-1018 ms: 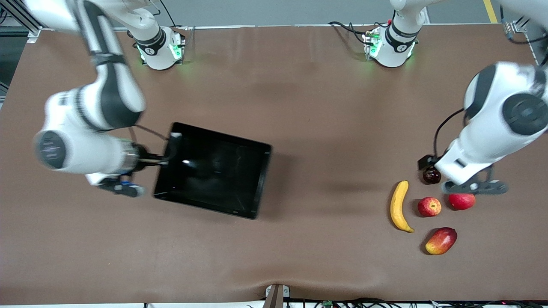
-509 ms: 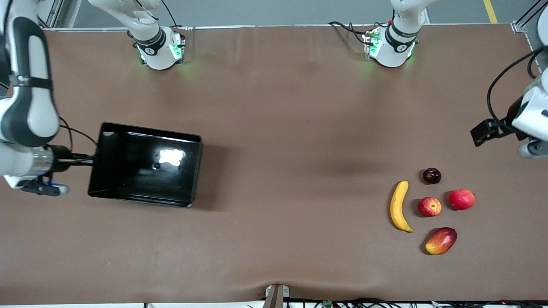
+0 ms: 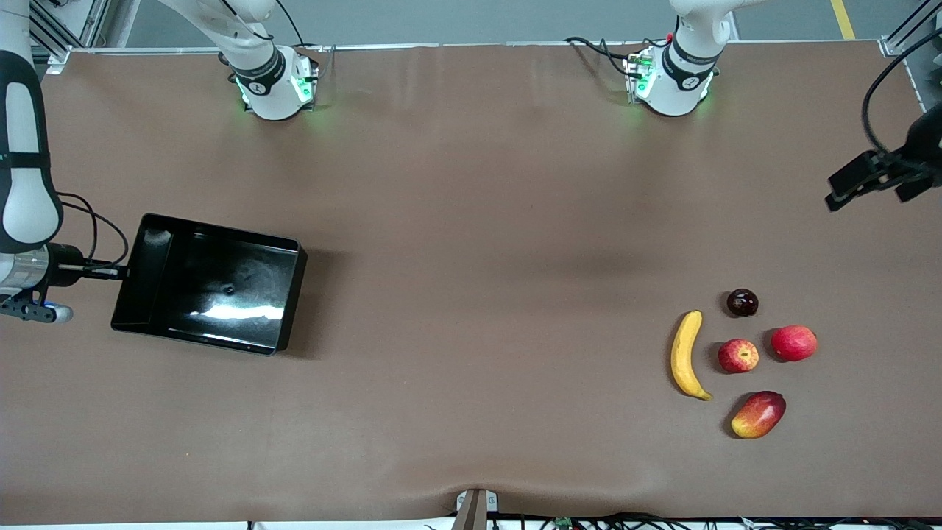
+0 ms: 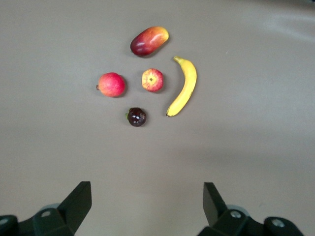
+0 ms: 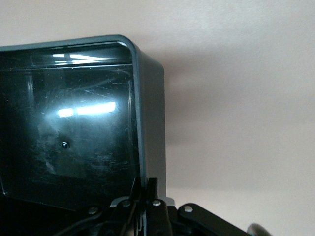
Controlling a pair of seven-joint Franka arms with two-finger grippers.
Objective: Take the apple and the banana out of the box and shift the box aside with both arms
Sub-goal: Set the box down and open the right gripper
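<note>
The black box (image 3: 221, 234) is at the right arm's end of the table. My right gripper (image 3: 121, 272) is shut on the box's end wall, and the right wrist view shows its fingers (image 5: 147, 189) pinching the rim of the box (image 5: 74, 137). The banana (image 3: 686, 355) and the small apple (image 3: 738, 355) lie side by side at the left arm's end. My left gripper (image 4: 147, 189) hangs open and empty high over the table. From there it looks down on the banana (image 4: 184, 86) and the apple (image 4: 152, 79).
Around the apple lie a plain red fruit (image 3: 793, 343), a red-and-yellow mango (image 3: 759, 414) and a small dark fruit (image 3: 742, 302). The left arm's hand (image 3: 909, 173) shows at the table's edge. Brown table surface stretches between the box and the fruits.
The right arm has carried the box from near the table's middle toward the right arm's end. The left arm has risen off the fruits and drawn back to the table's edge.
</note>
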